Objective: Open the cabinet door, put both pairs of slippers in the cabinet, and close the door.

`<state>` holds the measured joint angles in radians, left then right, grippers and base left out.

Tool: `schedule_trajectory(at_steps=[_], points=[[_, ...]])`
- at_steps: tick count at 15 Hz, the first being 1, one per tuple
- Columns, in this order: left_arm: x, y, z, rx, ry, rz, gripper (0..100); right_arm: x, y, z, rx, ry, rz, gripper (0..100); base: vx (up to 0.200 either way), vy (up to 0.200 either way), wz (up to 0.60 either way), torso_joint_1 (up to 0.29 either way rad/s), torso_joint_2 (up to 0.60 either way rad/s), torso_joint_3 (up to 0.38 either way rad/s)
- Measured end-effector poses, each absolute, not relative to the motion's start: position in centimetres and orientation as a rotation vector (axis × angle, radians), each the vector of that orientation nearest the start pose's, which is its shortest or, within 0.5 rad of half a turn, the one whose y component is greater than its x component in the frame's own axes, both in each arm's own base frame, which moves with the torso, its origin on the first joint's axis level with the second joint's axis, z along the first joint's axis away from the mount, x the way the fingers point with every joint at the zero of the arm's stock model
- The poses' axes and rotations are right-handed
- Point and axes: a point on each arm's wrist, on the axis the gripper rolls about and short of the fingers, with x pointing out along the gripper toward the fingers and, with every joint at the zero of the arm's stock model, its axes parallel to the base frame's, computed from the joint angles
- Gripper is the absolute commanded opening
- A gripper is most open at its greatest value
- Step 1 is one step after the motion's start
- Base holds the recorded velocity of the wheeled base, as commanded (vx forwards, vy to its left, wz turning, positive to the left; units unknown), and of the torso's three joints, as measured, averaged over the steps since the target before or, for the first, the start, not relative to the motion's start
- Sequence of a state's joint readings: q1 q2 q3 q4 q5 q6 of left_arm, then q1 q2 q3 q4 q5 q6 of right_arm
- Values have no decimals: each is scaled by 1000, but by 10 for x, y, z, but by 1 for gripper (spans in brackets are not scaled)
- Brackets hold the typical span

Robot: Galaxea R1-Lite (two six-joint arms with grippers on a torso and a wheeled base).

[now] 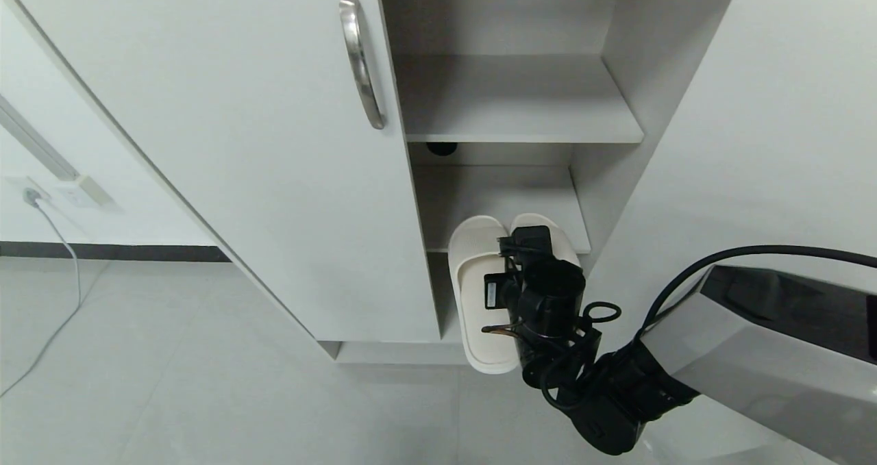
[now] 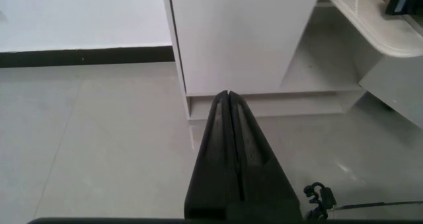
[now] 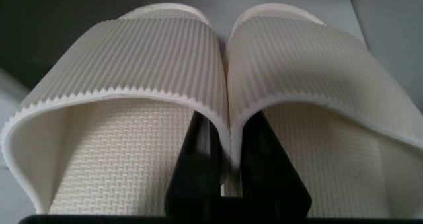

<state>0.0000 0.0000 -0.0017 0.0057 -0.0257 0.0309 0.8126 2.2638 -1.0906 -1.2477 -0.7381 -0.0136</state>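
The left claw [image 2: 227, 100] hangs low over the grey tiled floor [image 2: 99, 138] with its two fingers pressed together and nothing between them, facing the base of the cabinet [image 2: 264, 106]. In the head view a wall socket [image 1: 29, 195] sits at the far left, with a pale cable [image 1: 65, 294] trailing down to the floor. Next comes a white door panel [image 1: 226, 143] carrying a curved metal handle [image 1: 360, 61] along its right edge. Beside it the cabinet stands open, showing an upper shelf [image 1: 514, 102] and a lower shelf [image 1: 500, 201], both bare. The pair of cream slippers [image 1: 476, 280] is held side by side in front of the lower shelf, toes towards it and heels out over the floor; whether the toes touch the shelf edge I cannot tell. The right claw [image 1: 524, 246] is clamped on the slippers' two inner edges, where the ribbed straps [image 3: 158, 65] meet. A plain white panel [image 1: 754, 143] lies at the far right.
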Motion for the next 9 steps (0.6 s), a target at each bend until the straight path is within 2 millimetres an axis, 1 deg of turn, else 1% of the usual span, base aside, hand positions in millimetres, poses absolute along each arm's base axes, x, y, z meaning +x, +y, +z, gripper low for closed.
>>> schedule_trajectory(at_steps=[1, 7, 9], points=[[-23, -1, 75, 31, 4, -26, 0, 304, 298, 106, 38, -52, 72, 0, 200, 0, 0, 2, -2, 2], [-23, -1, 75, 31, 4, -26, 0, 311, 294, 107, 39, -55, 53, 0, 0, 0, 0, 0, 0, 0], [-23, -1, 75, 31, 4, -27, 0, 326, 291, 108, 47, -65, 26, 0, 0, 0, 0, 0, 0, 0]])
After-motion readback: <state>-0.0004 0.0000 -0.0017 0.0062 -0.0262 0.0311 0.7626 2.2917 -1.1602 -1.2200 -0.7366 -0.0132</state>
